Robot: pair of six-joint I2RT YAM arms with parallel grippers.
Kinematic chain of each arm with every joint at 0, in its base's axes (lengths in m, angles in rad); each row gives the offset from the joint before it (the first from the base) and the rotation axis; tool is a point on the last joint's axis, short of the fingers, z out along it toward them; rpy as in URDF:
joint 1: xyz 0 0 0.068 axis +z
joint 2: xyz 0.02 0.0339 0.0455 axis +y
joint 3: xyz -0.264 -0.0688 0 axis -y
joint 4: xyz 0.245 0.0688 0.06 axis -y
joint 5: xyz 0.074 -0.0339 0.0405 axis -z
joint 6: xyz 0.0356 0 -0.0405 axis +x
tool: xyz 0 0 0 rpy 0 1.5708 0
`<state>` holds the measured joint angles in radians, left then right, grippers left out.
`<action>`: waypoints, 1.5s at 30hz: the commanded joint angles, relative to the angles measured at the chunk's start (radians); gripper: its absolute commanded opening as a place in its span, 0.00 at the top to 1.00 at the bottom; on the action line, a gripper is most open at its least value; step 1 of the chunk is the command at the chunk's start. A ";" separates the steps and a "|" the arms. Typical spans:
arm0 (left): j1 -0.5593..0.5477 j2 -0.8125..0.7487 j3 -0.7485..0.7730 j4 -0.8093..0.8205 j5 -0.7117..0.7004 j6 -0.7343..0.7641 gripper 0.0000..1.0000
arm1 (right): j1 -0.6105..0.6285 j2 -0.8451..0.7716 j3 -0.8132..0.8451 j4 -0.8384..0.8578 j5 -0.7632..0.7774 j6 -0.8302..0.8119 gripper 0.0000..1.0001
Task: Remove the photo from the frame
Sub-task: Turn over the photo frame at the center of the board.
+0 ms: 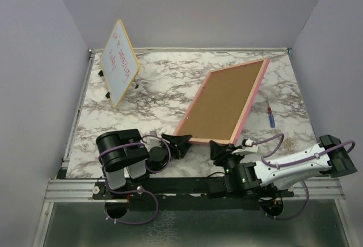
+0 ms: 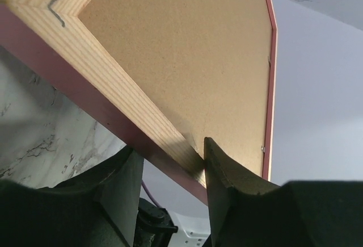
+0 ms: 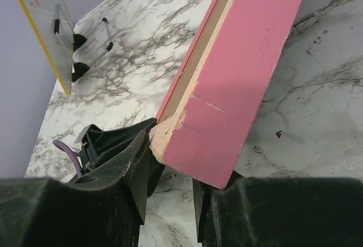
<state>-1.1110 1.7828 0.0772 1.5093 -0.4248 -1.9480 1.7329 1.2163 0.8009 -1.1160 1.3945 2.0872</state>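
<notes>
1. The frame (image 1: 224, 102) is lying back-up and diagonally on the marble surface (image 1: 153, 93), with its brown fibreboard back facing the overhead camera (the print side is hidden underneath).
2. Its near short rail is sitting between the two arms, and its far corner is pointing towards the back right of the surface.
3. The left end effector (image 1: 182, 140) is straddling the left end of that rail. One finger (image 2: 122, 190) is sitting against the pink outer side and the other against the bare-wood back, so the partly closed jaws are appearing to clamp the rail.
4. The right end effector (image 1: 218, 146) is gripping the near right corner of the frame, with its jaws parted narrowly around the pink edge.
5. The near end of the frame is being held raised off the surface.
6. A yellow-edged whiteboard (image 1: 119, 62) is standing at the back left, well apart from the frame.
7. A small screwdriver (image 1: 271, 116) is lying to the right of the frame, near it but not touching it.
</notes>
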 commanded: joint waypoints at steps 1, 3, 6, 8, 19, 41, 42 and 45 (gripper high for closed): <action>-0.009 -0.026 -0.016 0.264 -0.047 0.057 0.72 | 0.007 0.000 -0.024 -0.016 -0.182 0.312 0.69; -0.009 -0.034 -0.021 0.244 -0.047 0.053 0.75 | 0.007 -0.013 -0.023 -0.002 -0.181 0.286 0.60; -0.009 -0.021 -0.022 0.246 -0.050 0.044 0.76 | 0.007 -0.037 -0.027 0.011 -0.180 0.273 0.49; -0.009 -0.005 -0.017 0.262 -0.050 0.041 0.77 | 0.006 -0.058 -0.034 0.024 -0.181 0.254 0.46; -0.007 0.009 -0.032 0.271 -0.062 0.040 0.82 | 0.007 -0.211 -0.111 -0.151 -0.138 0.416 0.43; -0.013 0.073 -0.072 0.269 -0.036 0.086 0.48 | -0.224 -0.239 0.057 -0.169 -0.288 -0.293 0.35; -0.016 0.059 -0.094 0.265 -0.048 0.095 0.47 | -0.270 -0.233 0.065 -0.120 -0.305 -0.392 0.35; -0.016 0.001 -0.133 0.226 -0.058 0.110 0.43 | -0.372 -0.218 0.070 0.004 -0.351 -0.625 0.35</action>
<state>-1.1194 1.8431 0.0227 1.5032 -0.4576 -1.8790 1.4609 0.9825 0.8379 -1.2968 1.1118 1.8057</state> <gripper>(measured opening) 0.545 0.648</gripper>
